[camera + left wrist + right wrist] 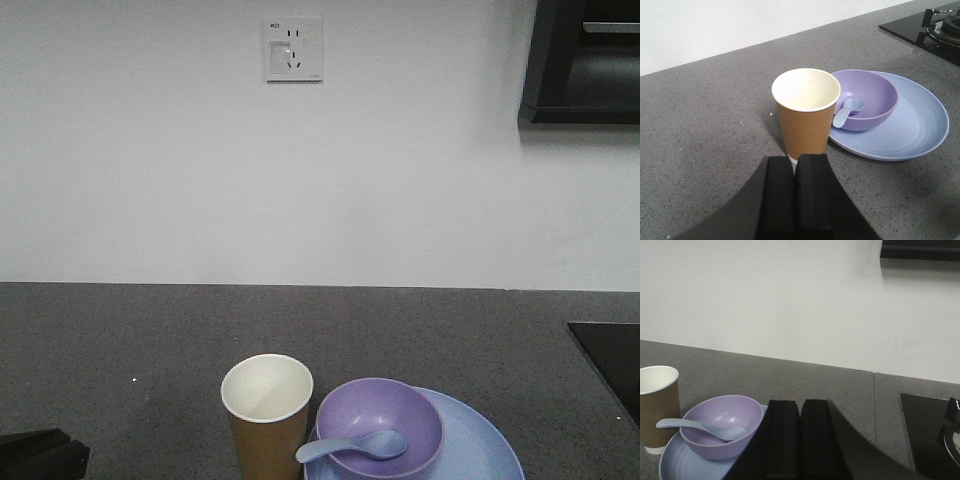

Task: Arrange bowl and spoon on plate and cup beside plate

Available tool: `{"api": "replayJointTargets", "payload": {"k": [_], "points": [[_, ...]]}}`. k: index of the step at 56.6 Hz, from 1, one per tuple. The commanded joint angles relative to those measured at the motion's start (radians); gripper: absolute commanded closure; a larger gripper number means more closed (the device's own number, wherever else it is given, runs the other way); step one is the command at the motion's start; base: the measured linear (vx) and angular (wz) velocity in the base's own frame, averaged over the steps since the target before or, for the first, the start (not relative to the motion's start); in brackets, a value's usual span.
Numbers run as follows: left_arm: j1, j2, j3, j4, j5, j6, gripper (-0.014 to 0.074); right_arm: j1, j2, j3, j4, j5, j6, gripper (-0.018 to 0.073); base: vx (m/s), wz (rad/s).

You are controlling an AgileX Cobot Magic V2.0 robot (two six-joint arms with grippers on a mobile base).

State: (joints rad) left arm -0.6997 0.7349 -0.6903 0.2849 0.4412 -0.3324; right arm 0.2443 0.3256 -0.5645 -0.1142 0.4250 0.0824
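Closest to the left wrist camera, the left gripper (pixel 794 172) shows its two black fingers pressed together with only a thin seam between them, holding nothing. Directly ahead of its tips stands the cup (pixel 806 112), upright, its base just beyond the fingertips and apart from them as far as this view shows. To the cup's right lies the plate (pixel 920 130), its near rim passing just behind the cup's base; whether the two touch cannot be told. On the plate's left part sits the bowl (pixel 867 100), upright. Inside the bowl lies the spoon (pixel 846 111), scoop down in the hollow, handle resting over the rim and pointing toward the cup.

In the right wrist view, the right gripper (pixel 800 440) likewise has its fingers together and empty, positioned just right of the bowl and over the plate's right part.

Judged from this layout, all items appear placed as required. Both grippers stand free of the objects; straight retraction along each finger axis looks unobstructed.
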Motion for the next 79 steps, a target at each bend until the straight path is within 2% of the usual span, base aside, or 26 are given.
{"api": "replayJointTargets", "payload": {"k": [1,3,8,11,16,22,31,34,39,45,79], "points": [[0.011,-0.008,-0.023,0.003,-0.122,0.038,0.0603,-0.002,0.011,-0.026,-0.015,-0.089,-0.002,0.0568,0.0,0.0],[0.032,-0.016,-0.015,-0.013,-0.158,0.072,0.0603,-0.002,0.011,-0.026,-0.015,-0.089,-0.002,0.0568,0.0,0.0],[0.131,-0.063,0.047,-0.074,-0.344,0.174,0.0603,-0.002,0.011,-0.026,-0.015,-0.089,-0.002,0.0568,0.0,0.0],[0.213,-0.123,0.129,-0.139,-0.48,0.234,0.0603,-0.002,0.011,-0.026,-0.015,-0.089,-0.002,0.0568,0.0,0.0],[0.323,-0.245,0.299,-0.269,-0.617,0.319,0.0603,-0.002,0.011,-0.026,-0.015,-0.089,-0.002,0.0568,0.0,0.0],[0.412,-0.41,0.492,-0.351,-0.652,0.359,0.0603,-0.002,0.011,-0.026,-0.015,-0.089,-0.002,0.0568,0.0,0.0],[0.495,-0.645,0.701,-0.363,-0.63,0.355,0.0603,-0.002,0.011,-0.026,-0.015,-0.089,-0.002,0.0568,0.0,0.0],[0.512,-0.713,0.687,-0.345,-0.506,0.365,0.0603,-0.002,0.011,-0.026,-0.015,-0.089,-0.002,0.0568,0.0,0.0],[0.534,-0.772,0.688,-0.313,-0.422,0.394,0.0603,-0.002,0.011,-0.026,-0.015,-0.09,-0.002,0.0568,0.0,0.0],[0.538,-0.761,0.691,-0.265,-0.412,0.403,0.0603,-0.002,0.011,-0.026,-0.015,-0.089,-0.002,0.0568,0.0,0.0],[0.534,-0.761,0.69,-0.278,-0.424,0.401,0.0603,-0.002,0.011,-0.026,-0.015,-0.089,-0.002,0.0568,0.0,0.0]]}}
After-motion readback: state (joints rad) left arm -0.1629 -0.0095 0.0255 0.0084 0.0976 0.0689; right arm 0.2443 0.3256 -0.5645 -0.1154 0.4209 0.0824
